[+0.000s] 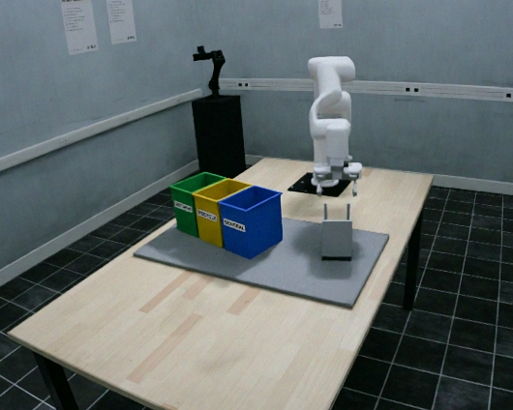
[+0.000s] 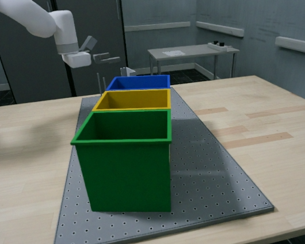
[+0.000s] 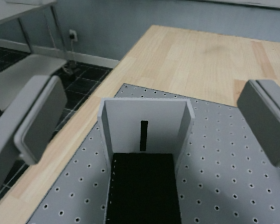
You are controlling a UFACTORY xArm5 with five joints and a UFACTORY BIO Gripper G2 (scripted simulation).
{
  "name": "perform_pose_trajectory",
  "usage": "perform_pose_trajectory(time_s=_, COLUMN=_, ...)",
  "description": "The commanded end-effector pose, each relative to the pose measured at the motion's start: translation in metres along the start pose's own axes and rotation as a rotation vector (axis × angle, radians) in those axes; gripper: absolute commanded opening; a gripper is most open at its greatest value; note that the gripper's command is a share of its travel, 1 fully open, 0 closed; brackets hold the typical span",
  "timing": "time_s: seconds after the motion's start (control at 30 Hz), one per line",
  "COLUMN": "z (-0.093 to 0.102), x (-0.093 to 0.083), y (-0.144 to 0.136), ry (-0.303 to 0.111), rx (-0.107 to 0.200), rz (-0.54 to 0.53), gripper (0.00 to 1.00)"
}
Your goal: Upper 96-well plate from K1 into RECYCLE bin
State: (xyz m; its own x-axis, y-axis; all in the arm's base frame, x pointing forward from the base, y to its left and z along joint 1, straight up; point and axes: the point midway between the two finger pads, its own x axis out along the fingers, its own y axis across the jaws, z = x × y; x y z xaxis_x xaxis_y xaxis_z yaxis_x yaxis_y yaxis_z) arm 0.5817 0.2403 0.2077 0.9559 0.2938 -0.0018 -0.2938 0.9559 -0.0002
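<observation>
The yellow bin (image 1: 211, 238) (image 2: 138, 99) labelled RECYCLE stands upright between the green bin (image 1: 186, 222) (image 2: 128, 175) and the blue bin (image 1: 261, 224) (image 2: 142, 83) labelled GENERAL, both upright. The rack K1 (image 1: 337, 237) (image 3: 126, 112) is a grey holder with a tall slotted wall and two thin posts. A black plate (image 3: 143, 192) lies in it, seen from above in the wrist view. The lower plate cannot be told apart. My gripper (image 1: 337, 192) (image 2: 114, 56) (image 3: 153, 137) is open and empty, above and behind the rack on the arm's side, with its fingers wider apart than the rack.
The bins stand close side by side on the perforated grey board (image 1: 177, 256) (image 2: 220, 175) (image 3: 216, 150), to the left of the rack in the top view. The board lies on the wooden table (image 1: 255, 338) (image 2: 278, 144). The rack's posts rise toward the gripper's height.
</observation>
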Motion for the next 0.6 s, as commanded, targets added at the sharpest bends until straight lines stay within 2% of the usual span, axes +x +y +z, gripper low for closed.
perform_pose_trajectory(time_s=0.0, z=-0.004, x=0.001, y=0.0, ry=-0.003, rx=0.003, rz=0.0, gripper=0.37)
perform_pose_trajectory(time_s=0.57, z=-0.029, x=0.001, y=0.0, ry=-0.003, rx=0.003, rz=0.0, gripper=0.37)
